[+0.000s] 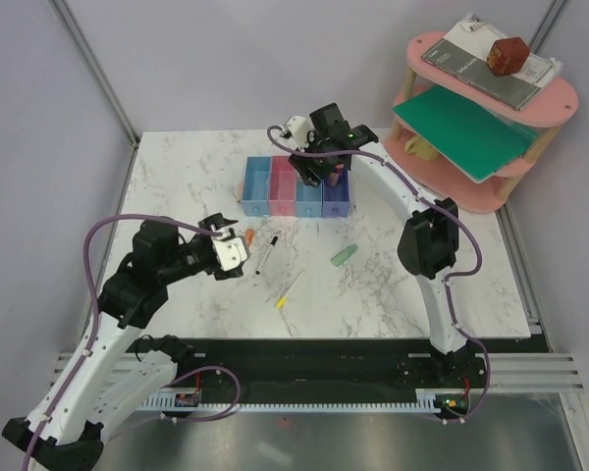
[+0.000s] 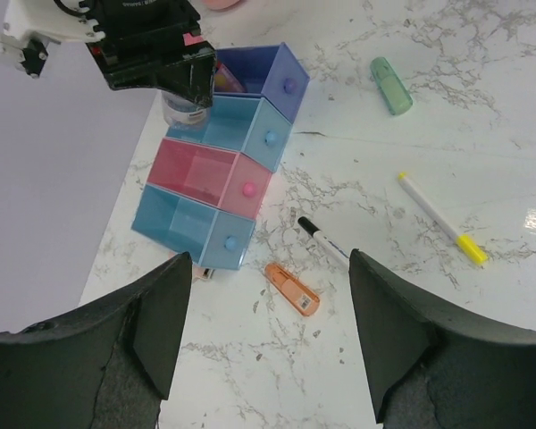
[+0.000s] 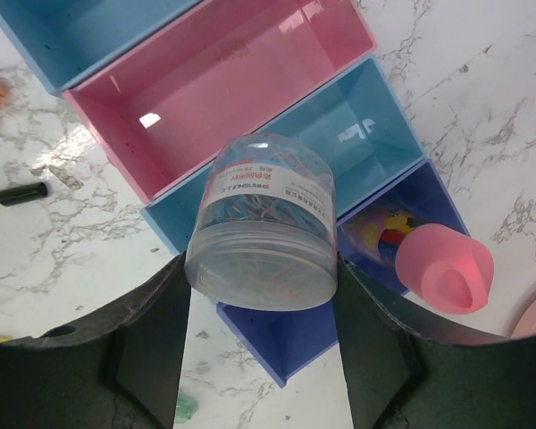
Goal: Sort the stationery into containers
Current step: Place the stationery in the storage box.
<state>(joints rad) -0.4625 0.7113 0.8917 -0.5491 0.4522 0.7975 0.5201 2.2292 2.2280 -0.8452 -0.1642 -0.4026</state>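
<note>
High rear overview, two close downward wrist views; common ground: bins [image 1: 282, 186]

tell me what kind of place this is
Probably a robotics lab bench staged as a desk: a marble-pattern table boxed in by grey panels, two robot arms mounted on its near edge, and props like the joined bins and pink shelf.

Pink bin [image 3: 205, 80], marbled white table [image 1: 177, 196]
</note>
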